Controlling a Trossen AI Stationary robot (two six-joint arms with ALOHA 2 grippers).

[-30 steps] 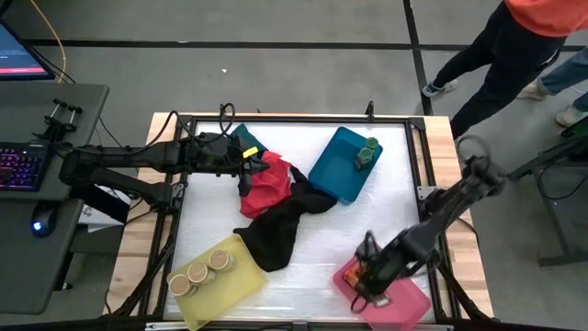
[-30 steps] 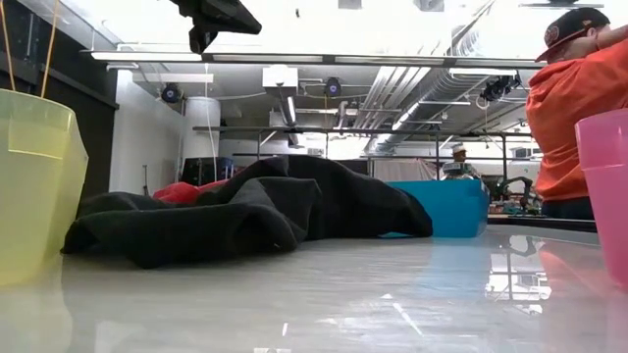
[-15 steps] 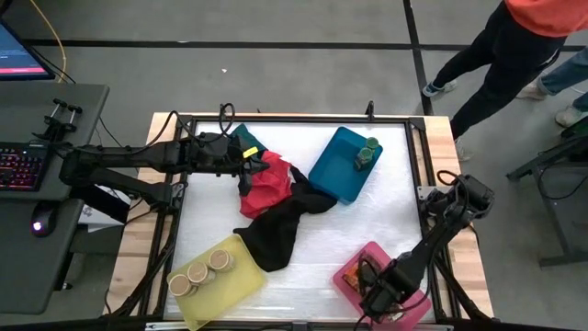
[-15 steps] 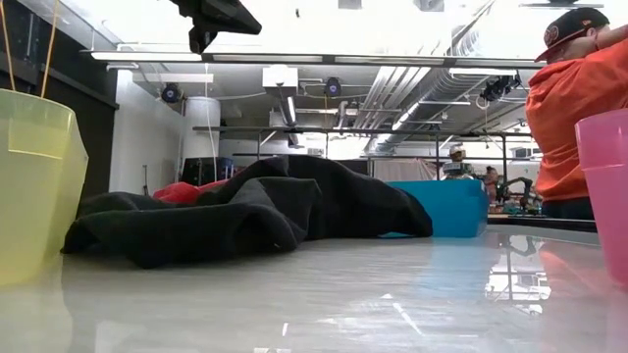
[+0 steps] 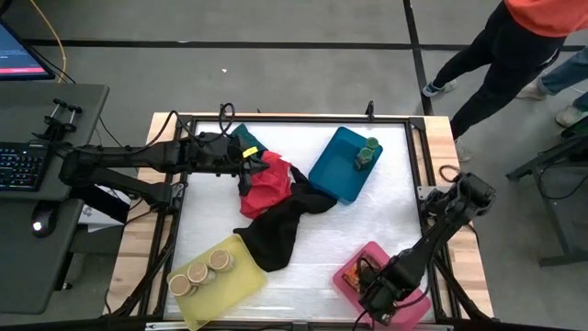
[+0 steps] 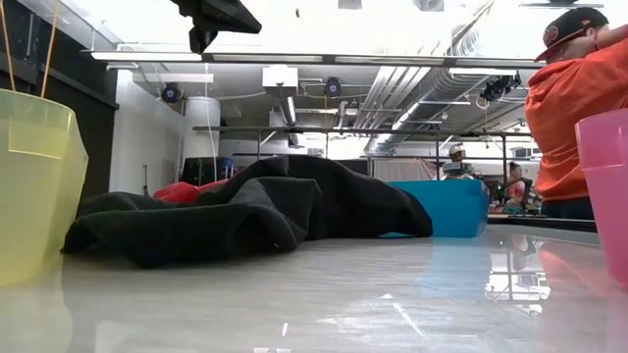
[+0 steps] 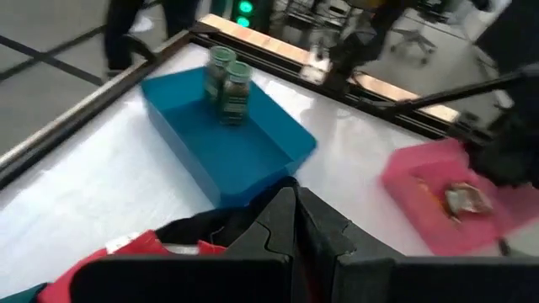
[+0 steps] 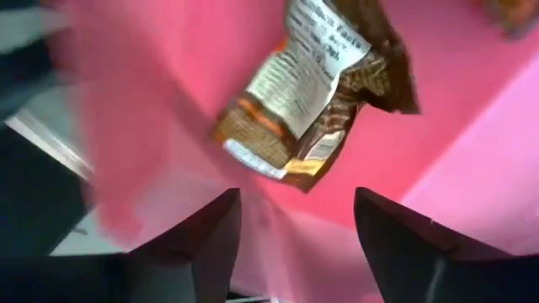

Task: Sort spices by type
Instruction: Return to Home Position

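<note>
The right gripper [image 8: 296,206] hangs over the pink tray [image 8: 472,126] with its two fingers spread wide and nothing between them. A brown-and-orange packet [image 8: 316,93] lies loose on the tray floor just ahead of the fingertips. The left gripper [image 7: 295,215] waits with fingers pressed together above the red cloth [image 7: 126,252]; beyond it the blue tray [image 7: 253,160] holds two green-lidded jars [image 7: 229,84], and well apart from either claw the yellow tray [image 5: 241,276] holds three tan-lidded jars [image 5: 196,273].

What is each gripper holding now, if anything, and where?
Nothing. The right gripper is open over the packet lying in the pink tray; the left gripper is shut, empty.
</note>
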